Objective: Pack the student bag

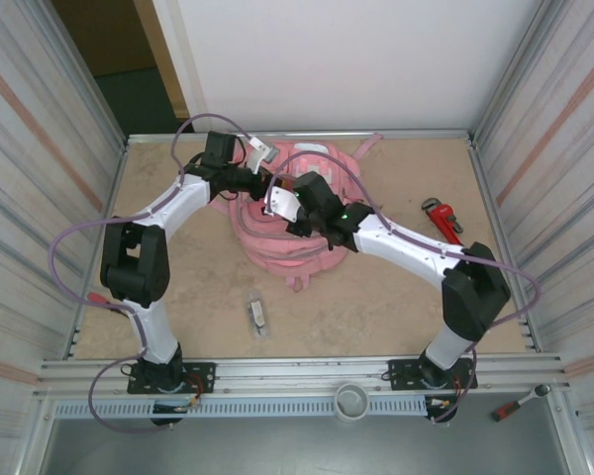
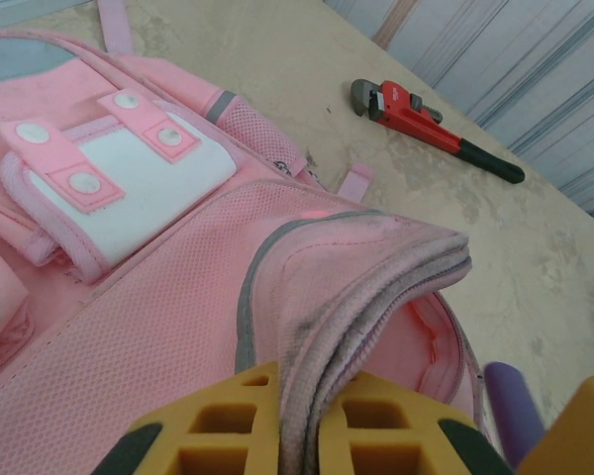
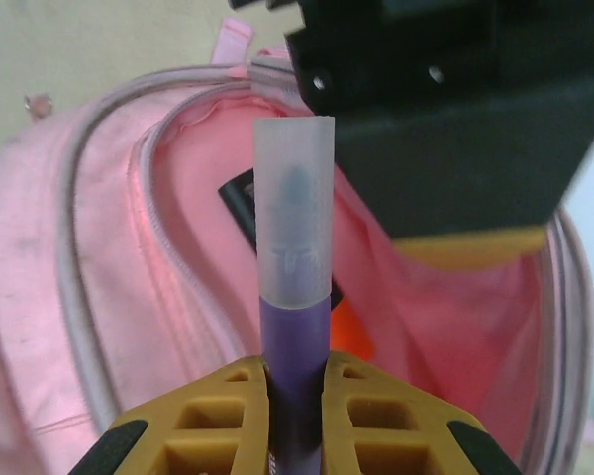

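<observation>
Our left gripper (image 2: 299,421) pinches the zip edge of the student bag (image 1: 267,247) tight and lifts it so the bag gapes open. Our right gripper (image 3: 295,401) squeezes a purple marker (image 3: 294,247) above that hole, ready to go in. The bag lies in the middle of the table (image 1: 376,307).

Soft, even light from above makes the pale brown wooden table (image 1: 376,307) bright, with only faint, blurred shadows; the open doorway (image 1: 129,59) beyond its far left corner is dark. The top view bows at its edges, the ribbed metal walls (image 1: 40,148) leaning outward. The left wrist view shows the large pink fabric backpack (image 2: 158,327) and red metal pipe wrench (image 2: 421,119) sharply. In the right wrist view the purple marker with a frosted cap (image 3: 295,297) is soft, the backpack behind blurred.
</observation>
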